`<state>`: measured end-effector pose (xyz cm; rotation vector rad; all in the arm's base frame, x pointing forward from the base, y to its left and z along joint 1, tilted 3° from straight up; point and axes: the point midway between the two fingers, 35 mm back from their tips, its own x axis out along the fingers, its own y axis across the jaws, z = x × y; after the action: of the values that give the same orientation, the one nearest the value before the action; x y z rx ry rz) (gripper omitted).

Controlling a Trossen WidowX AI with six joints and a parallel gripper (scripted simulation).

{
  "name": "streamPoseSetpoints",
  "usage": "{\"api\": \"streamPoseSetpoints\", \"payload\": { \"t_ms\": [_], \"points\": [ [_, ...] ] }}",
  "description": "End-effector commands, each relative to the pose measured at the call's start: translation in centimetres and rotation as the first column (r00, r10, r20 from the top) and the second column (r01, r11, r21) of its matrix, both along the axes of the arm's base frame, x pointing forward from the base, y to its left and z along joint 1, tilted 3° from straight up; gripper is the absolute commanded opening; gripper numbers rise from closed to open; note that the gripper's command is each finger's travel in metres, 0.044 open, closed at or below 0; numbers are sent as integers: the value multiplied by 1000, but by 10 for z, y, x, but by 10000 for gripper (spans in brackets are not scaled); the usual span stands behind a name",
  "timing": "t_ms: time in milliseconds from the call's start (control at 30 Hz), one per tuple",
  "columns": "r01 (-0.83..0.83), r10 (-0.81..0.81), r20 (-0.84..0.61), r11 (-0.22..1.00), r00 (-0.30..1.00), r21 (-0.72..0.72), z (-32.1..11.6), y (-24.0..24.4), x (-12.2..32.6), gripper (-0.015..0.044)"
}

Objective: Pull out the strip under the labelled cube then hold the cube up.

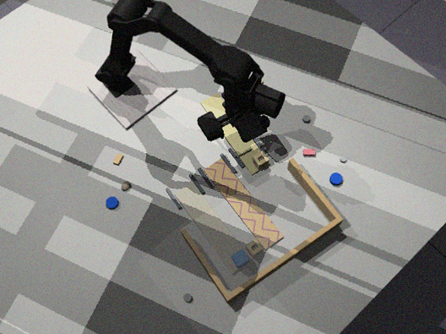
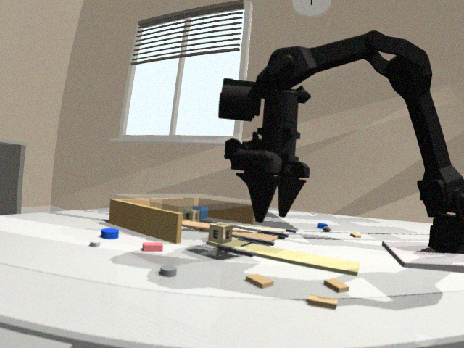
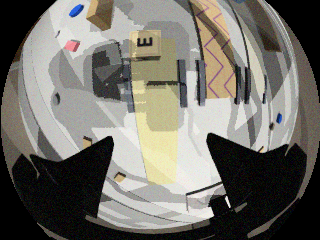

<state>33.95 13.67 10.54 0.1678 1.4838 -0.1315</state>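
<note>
"Looming over the table: black arm (image 1: 191,40) (image 2: 341,54). Beyond the wooden frame (image 1: 293,252) (image 2: 144,219) (image 3: 100,14)?"

"Claw (image 1: 229,127) (image 2: 271,218) (image 3: 160,140), released, with nothing between its fingers; below, yellow strip (image 1: 242,142) (image 2: 307,258) (image 3: 157,145). On its frame-side end, labelled cube (image 1: 260,160) (image 2: 220,233) (image 3: 145,45), probably the target."

"And likely failures?"

"Toppling the cube through an off-centre descent; pinching the strip through closing too low; choosing the wrong cube through similar lettering on a second cube (image 1: 254,248) (image 2: 191,214)."
</note>
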Motion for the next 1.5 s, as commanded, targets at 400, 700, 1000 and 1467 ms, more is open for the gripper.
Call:
{"api": "streamPoseSetpoints", "payload": {
  "t_ms": [400, 700, 1000, 1467],
  "points": [
    [-4, 4, 2, 1000, 1000, 4, 12, -5, 58, 440],
    [-4, 4, 5, 1000, 1000, 4, 17, -5, 87, 440],
    [-4, 4, 5, 1000, 1000, 4, 7, -5, 90, 250],
    [-4, 4, 5, 1000, 1000, 4, -16, -4, 92, 250]
  ]
}}
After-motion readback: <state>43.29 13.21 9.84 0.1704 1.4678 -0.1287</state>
